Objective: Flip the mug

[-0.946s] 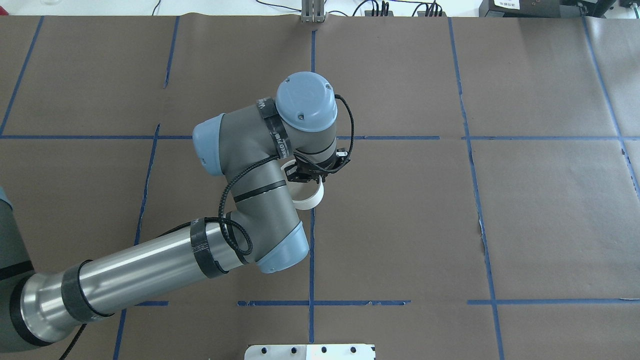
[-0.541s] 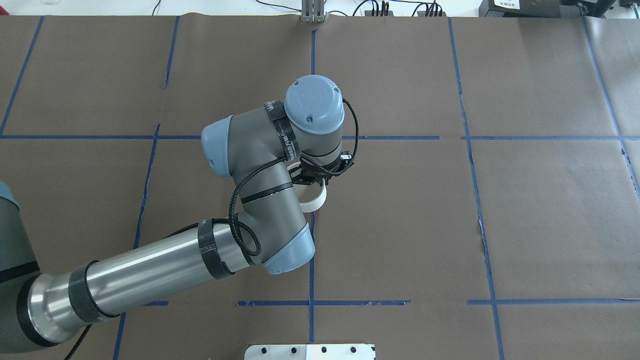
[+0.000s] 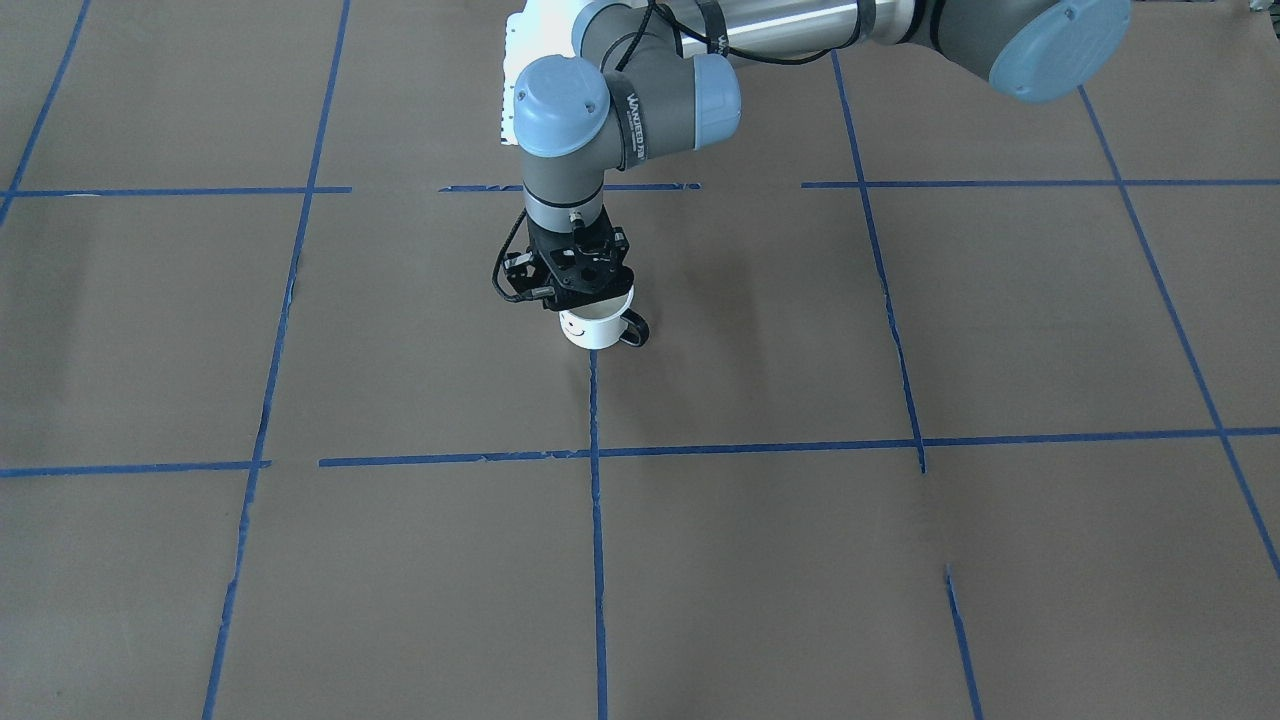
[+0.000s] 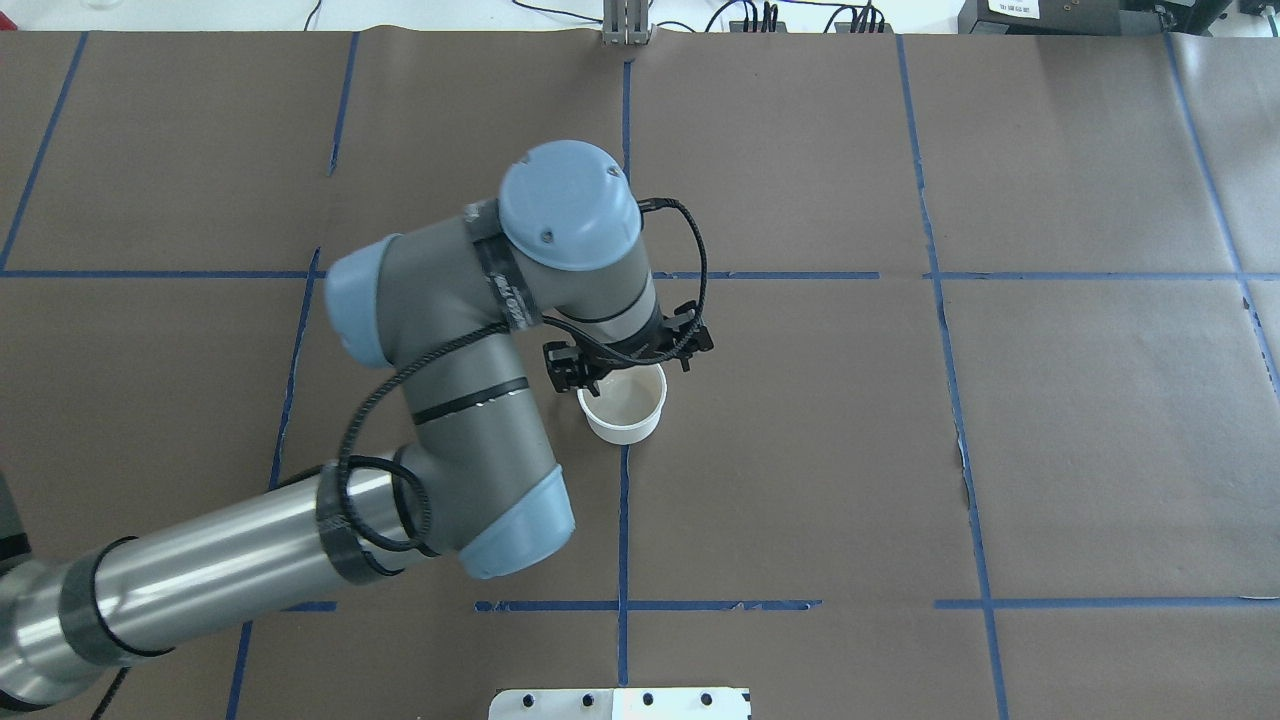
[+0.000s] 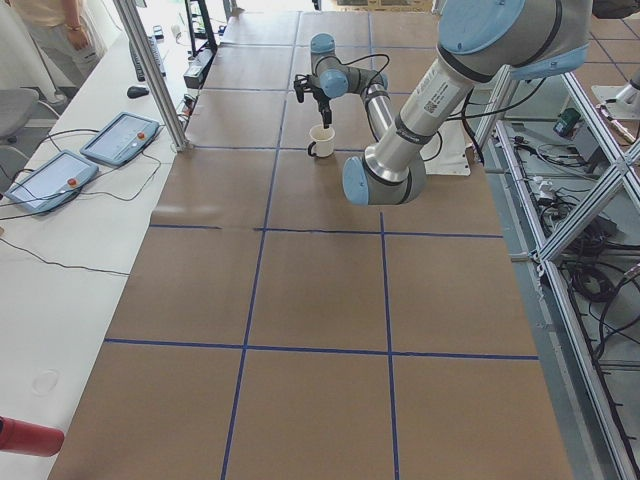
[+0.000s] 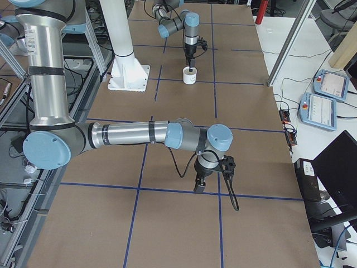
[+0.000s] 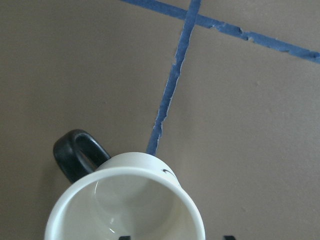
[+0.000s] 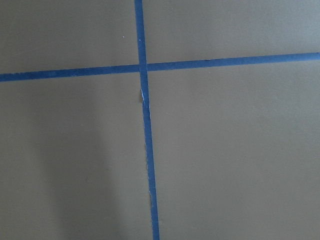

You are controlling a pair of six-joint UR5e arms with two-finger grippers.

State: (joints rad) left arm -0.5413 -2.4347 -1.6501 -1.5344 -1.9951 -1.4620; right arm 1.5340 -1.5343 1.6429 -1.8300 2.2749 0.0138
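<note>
1. The mug [image 4: 622,410] stands upright, mouth up, near the middle of the brown-papered counter [image 4: 1050,420]. It sits on a strip of blue tape [image 4: 623,520].
2. The left claw [image 3: 585,298] hangs straight down over the mug's mouth with its jaws spread apart, clamping nothing. In the left wrist view two dark fingertips [image 7: 228,237] peek in at the bottom edge, one inside the rim's outline and one outside it.
3. The black handle [image 3: 637,330] sticks out toward the robot's left, and the smiley face [image 3: 573,325] looks toward the front camera.
4. From overhead, the left wrist and its looping cable [image 4: 690,250] cover the mug's far rim and hide the handle. The left wrist view cuts off the mug's lower part.
5. The right claw [image 6: 198,188] points down at the counter, well apart from the mug. It shows only from the side, so I cannot tell whether it is open or closed. Its own camera catches just paper and a tape crossing [image 8: 142,67].
6. Around the counter are a white base plate [image 6: 129,78] and a grey tablet [image 5: 120,138] on the side bench. A person [image 5: 50,25] and a red object [image 5: 25,438] are both cropped by the frame.
</note>
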